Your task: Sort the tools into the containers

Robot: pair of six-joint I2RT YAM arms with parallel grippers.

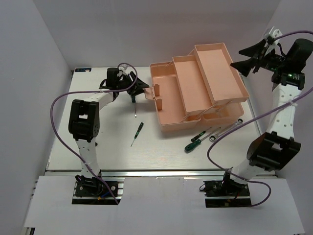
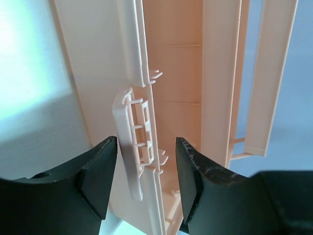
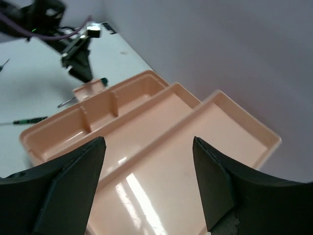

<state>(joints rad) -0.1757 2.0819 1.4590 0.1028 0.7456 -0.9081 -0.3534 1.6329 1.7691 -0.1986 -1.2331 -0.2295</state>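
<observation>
The salmon-pink toolbox (image 1: pixel 166 128) stands open at centre right, its trays (image 1: pixel 220 73) stepped out and empty. My left gripper (image 1: pixel 145 88) is open, its jaws either side of the box's front latch (image 2: pixel 131 142) without touching it. My right gripper (image 1: pixel 236 58) is open and empty, raised above the top tray (image 3: pixel 205 147). One screwdriver (image 1: pixel 133 104) lies just below the left gripper, another (image 1: pixel 137 134) nearer the front. Two green-handled screwdrivers (image 1: pixel 195 143) and the silver wrench (image 1: pixel 226 129) lie in front of the box's right end.
White walls close in the table on the left, back and right. The left arm's purple cable (image 1: pixel 58 105) loops out to the left; the right arm's cable (image 1: pixel 215 147) hangs over the table near the wrench. The table's front edge (image 1: pixel 161 170) runs just behind the arm bases.
</observation>
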